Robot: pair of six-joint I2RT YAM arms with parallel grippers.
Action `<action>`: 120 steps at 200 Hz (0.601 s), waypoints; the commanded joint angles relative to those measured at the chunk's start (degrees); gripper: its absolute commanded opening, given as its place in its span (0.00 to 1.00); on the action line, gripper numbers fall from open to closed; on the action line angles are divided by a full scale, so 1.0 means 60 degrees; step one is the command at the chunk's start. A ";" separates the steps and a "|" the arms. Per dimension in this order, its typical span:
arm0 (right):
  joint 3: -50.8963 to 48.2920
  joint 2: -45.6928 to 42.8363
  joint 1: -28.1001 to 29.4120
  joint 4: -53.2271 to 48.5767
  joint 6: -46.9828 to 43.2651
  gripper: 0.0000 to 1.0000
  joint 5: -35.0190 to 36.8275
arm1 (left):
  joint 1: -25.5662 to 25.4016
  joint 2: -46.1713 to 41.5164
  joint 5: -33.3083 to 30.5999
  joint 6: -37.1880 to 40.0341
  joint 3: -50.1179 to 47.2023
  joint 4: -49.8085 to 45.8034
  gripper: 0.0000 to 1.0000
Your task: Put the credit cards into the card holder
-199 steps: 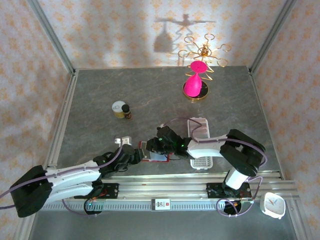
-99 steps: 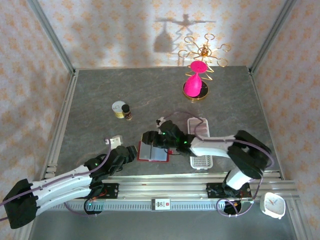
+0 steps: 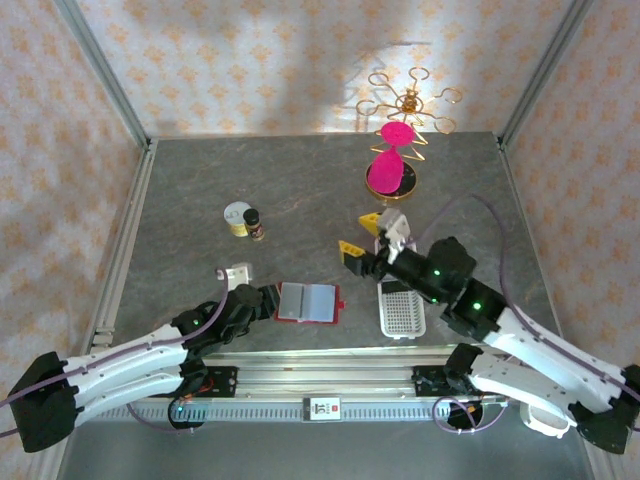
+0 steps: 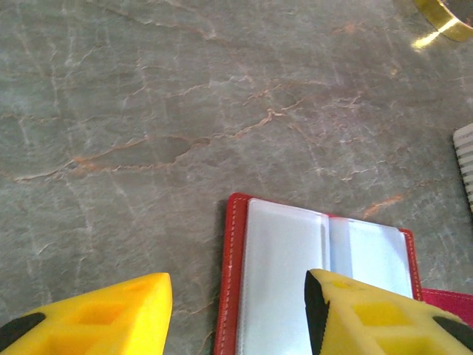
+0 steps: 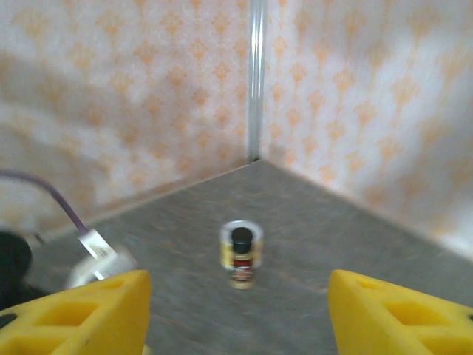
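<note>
The holder [image 3: 307, 301] lies open. The left claw [image 3: 270, 302] is open over its left edge. The right claw [image 3: 360, 236] is open too, past its right side.

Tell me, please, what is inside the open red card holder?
Pale, clear sleeves line both halves of the card holder. Whether cards sit in them cannot be told, and one finger of the left gripper covers its near edge.

Walls [image 3: 250, 70]: cream wallpaper, orange motifs. Aluminium corner posts [image 3: 103, 72] frame a grey marble-look tabletop [image 3: 300, 180]. Bright glare along the near rail [image 3: 330, 372].
</note>
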 commanded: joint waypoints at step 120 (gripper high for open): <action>-0.2449 -0.0130 -0.1257 -0.4888 -0.8769 0.82 0.3423 | -0.0042 0.0621 0.0704 0.0467 0.0029 0.1568 0.52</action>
